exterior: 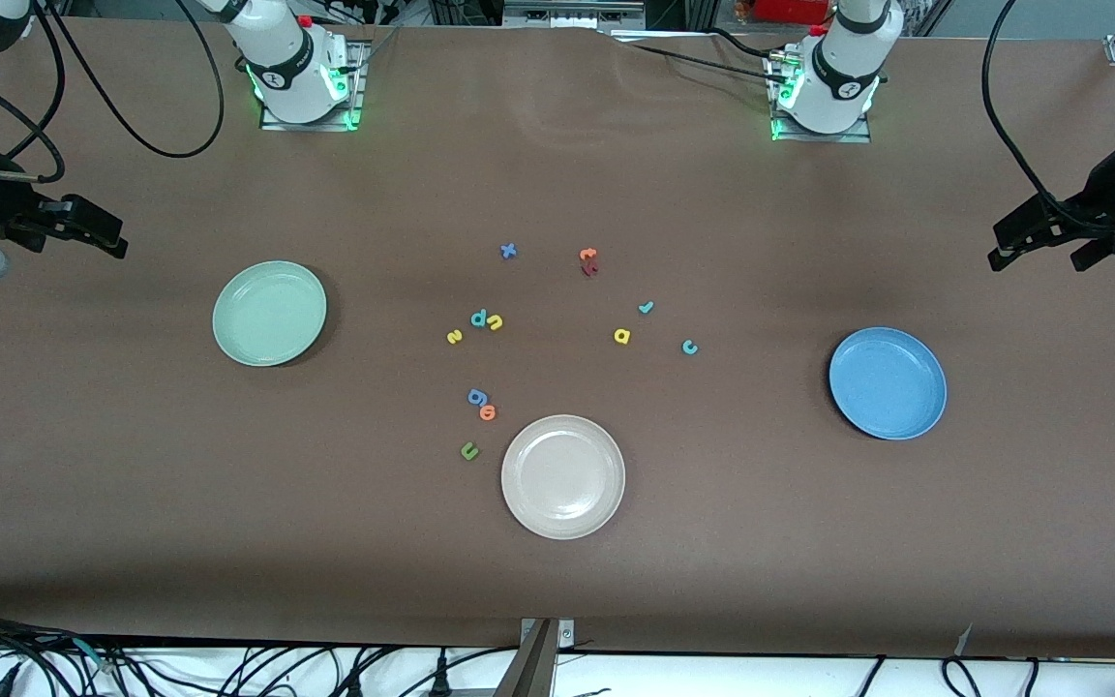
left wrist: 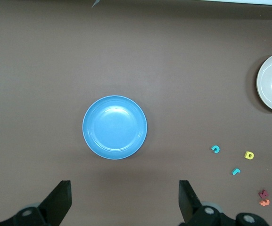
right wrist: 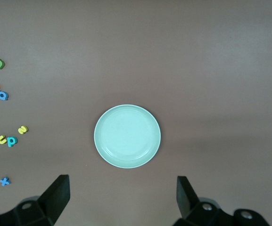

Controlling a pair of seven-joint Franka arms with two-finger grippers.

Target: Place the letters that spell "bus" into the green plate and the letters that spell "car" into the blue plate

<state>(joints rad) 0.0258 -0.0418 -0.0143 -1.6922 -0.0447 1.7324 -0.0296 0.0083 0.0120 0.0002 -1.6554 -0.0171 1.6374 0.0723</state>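
While all three plates are bare, my left claw (left wrist: pixel 121 200) hangs wide open, holding nothing, over the table's (exterior: pixel 132 484) end. My right claw (right wrist: pixel 121 200) waits the same way at its own end.

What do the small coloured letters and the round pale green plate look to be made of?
Small coloured letters, such as the yellow a and teal c: likely foam, going by their matte, saturated colour and thick, blunt cut edges.

Round pale green plate: probably moulded plastic or melamine, with a smooth, uniform colour and soft sheen inside its raised rim. The look alone does not rule out glazed ceramic.
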